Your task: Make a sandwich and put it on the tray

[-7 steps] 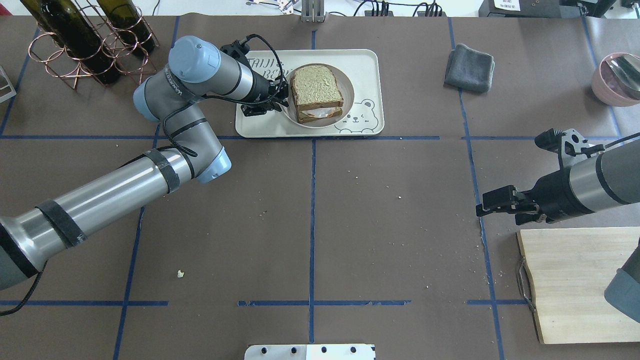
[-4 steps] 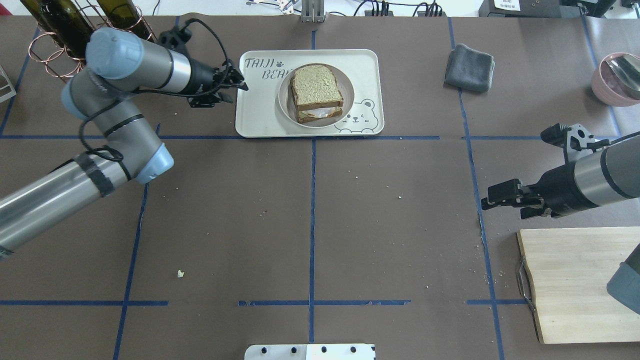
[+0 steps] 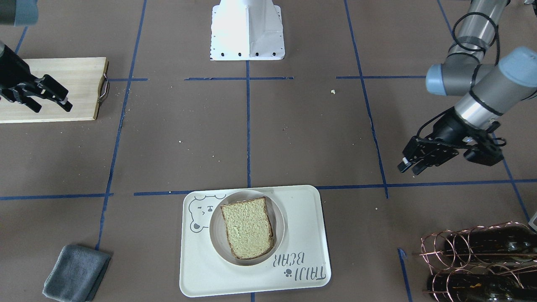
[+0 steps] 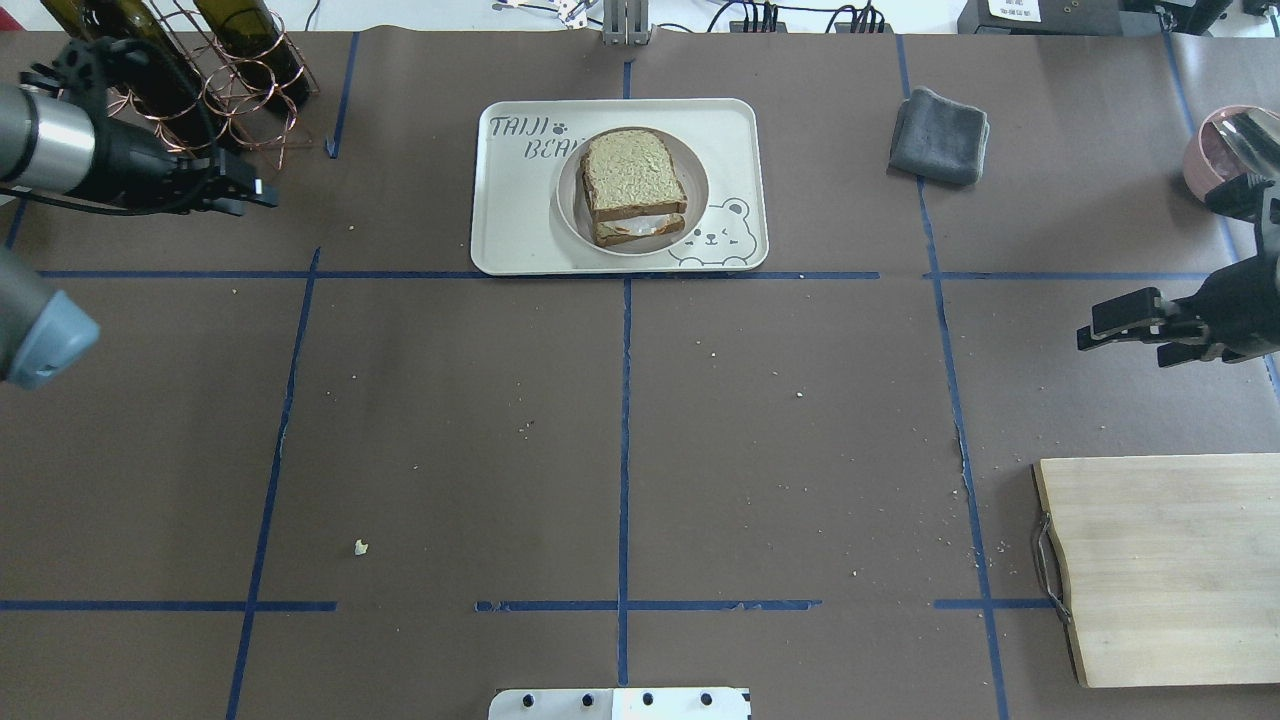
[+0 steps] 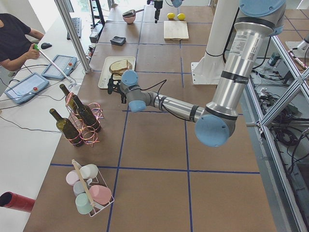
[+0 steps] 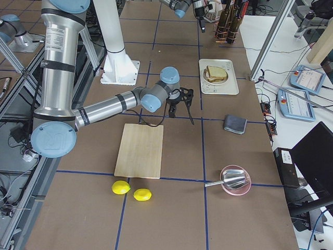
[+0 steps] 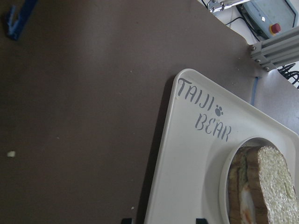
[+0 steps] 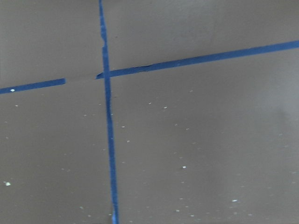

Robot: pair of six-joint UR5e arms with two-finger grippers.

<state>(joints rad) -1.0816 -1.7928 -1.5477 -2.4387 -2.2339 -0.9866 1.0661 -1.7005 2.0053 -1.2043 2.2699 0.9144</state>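
the sandwich (image 4: 633, 186) sits on a small white plate (image 4: 572, 214), and the plate rests near the middle of the tray (image 4: 515, 225) at the far side of the table. by the look of it the job is done. the left claw (image 3: 407, 167) hangs off to the tray's side, well apart from it. its fingers are spread and hold nothing, and the left wrist view shows the two tips wide apart at the bottom edge. the right claw (image 4: 1125, 346) hovers over bare table between the cutting board (image 4: 1160, 565) and a pink bowl (image 4: 1225, 165), also open and empty.

what could go wrong now is mostly a matter of stray motion. the top slice (image 4: 632, 165) sits a little off the one under it, with a bit of egg (image 4: 642, 226) showing at the near edge. nothing pins the stack together, so a bump to the tray or plate could slide the top slice off or tip the stack.

the nearer risk is on the left. that claw and its forearm are close to the wire rack of wine bottles (image 4: 200, 90), and a wide swing of the elbow could clip the rack and knock a bottle loose. on the right, the arm passes near the bowl — a careless move there could nudge it.

the safest course, i'd judge, is to lift both arms straight up and away from these things.
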